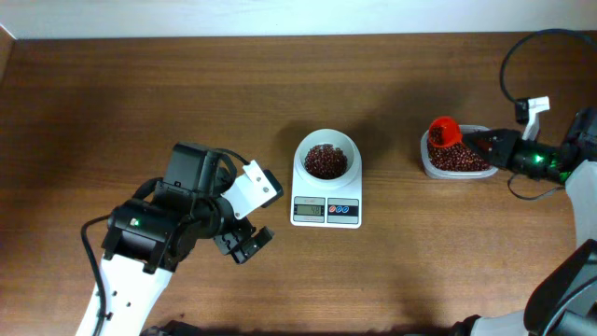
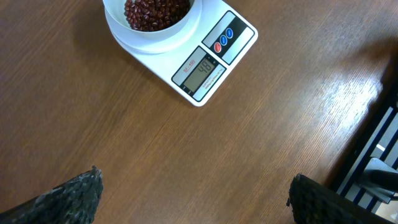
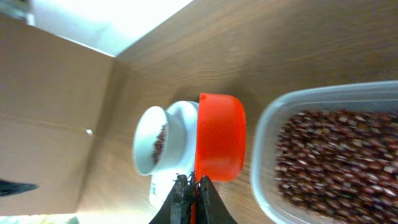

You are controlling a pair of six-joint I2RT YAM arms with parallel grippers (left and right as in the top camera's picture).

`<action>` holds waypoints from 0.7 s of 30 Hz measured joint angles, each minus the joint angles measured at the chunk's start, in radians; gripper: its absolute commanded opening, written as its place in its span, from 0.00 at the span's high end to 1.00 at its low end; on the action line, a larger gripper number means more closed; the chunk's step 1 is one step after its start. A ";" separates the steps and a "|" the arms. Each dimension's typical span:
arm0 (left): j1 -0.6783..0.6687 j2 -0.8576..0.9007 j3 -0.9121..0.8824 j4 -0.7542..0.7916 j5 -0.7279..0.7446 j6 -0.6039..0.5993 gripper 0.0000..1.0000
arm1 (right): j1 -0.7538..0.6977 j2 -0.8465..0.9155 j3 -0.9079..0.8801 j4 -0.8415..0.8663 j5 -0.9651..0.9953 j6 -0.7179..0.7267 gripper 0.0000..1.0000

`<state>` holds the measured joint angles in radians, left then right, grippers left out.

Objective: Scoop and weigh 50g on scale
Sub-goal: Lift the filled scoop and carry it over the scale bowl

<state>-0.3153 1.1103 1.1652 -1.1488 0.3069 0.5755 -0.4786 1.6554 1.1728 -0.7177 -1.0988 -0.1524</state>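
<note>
The white scale [image 1: 326,213] stands mid-table, its round white bowl [image 1: 304,154] holding a layer of dark red-brown beans [image 1: 326,161]. My right gripper [image 1: 474,143] is shut on the handle of the orange scoop [image 1: 443,131], which hangs over the left end of the clear tub [image 1: 424,166]. In the right wrist view the scoop [image 3: 221,137] sits just ahead of the gripper [image 3: 191,182], between the bowl [image 3: 146,140] and the tub's beans [image 3: 336,155]. My left gripper [image 1: 244,238] is open and empty, left of the scale [image 2: 205,53], with only bare wood between its fingertips [image 2: 78,194].
The clear tub [image 3: 264,124] of beans sits at the right of the table. The right arm's cable [image 1: 508,56] loops above it. A dark table edge and frame [image 2: 379,155] show at the right of the left wrist view.
</note>
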 measured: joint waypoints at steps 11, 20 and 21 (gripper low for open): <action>0.000 0.000 0.000 0.000 0.000 0.000 0.01 | 0.289 0.000 -0.001 0.150 -0.065 0.011 0.96; 0.000 0.000 0.000 0.000 0.000 0.000 0.01 | 0.486 0.000 -0.001 0.229 0.078 0.011 0.96; 0.000 0.000 0.000 0.000 0.000 0.000 0.01 | 0.501 0.000 -0.001 0.235 0.087 0.013 0.96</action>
<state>-0.3153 1.1103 1.1652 -1.1484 0.3069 0.5755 0.0227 1.6554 1.1717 -0.4828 -1.0119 -0.1398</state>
